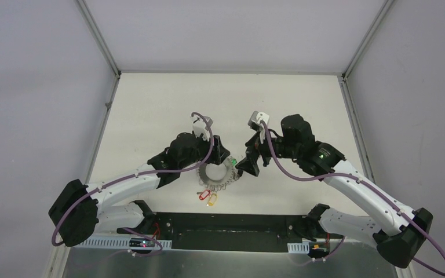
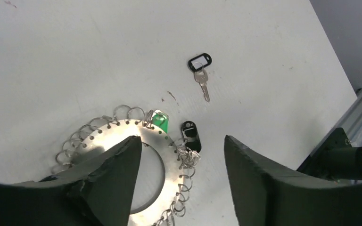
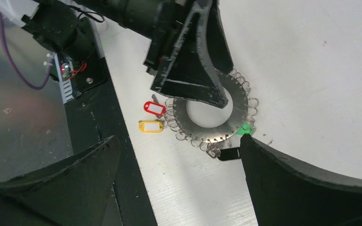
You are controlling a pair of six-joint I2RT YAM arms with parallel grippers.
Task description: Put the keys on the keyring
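While the left arm's fingers [image 2: 118, 174] stand wide apart over the keyring [image 3: 202, 129], one of them hangs over the ring's 12 o'clock half, well above the white surface [image 2: 75, 56] and not pinning it. The right arm's fingers [image 3: 306, 183] are also spread apart and hold nothing, hovering at the ring's 3 o'clock side in the overhead view.

The ring lies flat near the middle of the surface. The green-tagged key [image 2: 160, 121] sits at its 2 o'clock edge among the wire loops and looks hooked on. A black tag [image 2: 191, 135] rests just beside the loops at about 3 o'clock; whether it is threaded is unclear. In the left wrist view a loose black-tagged key [image 2: 201, 74] lies alone on the surface, well apart from the ring toward 1 o'clock.

The step in hand appears to be getting a black-tagged key onto a loop. It would go best with the left fingers keeping the ring from sliding while the right fingers close on a tag's flat sides, not on the thin metal.

A red tag [image 3: 154, 108] and a yellow tag [image 3: 151, 126] hang off the loops at 6 o'clock, clear of the work. The crowded loops and the left finger overhanging the ring narrow the approach.
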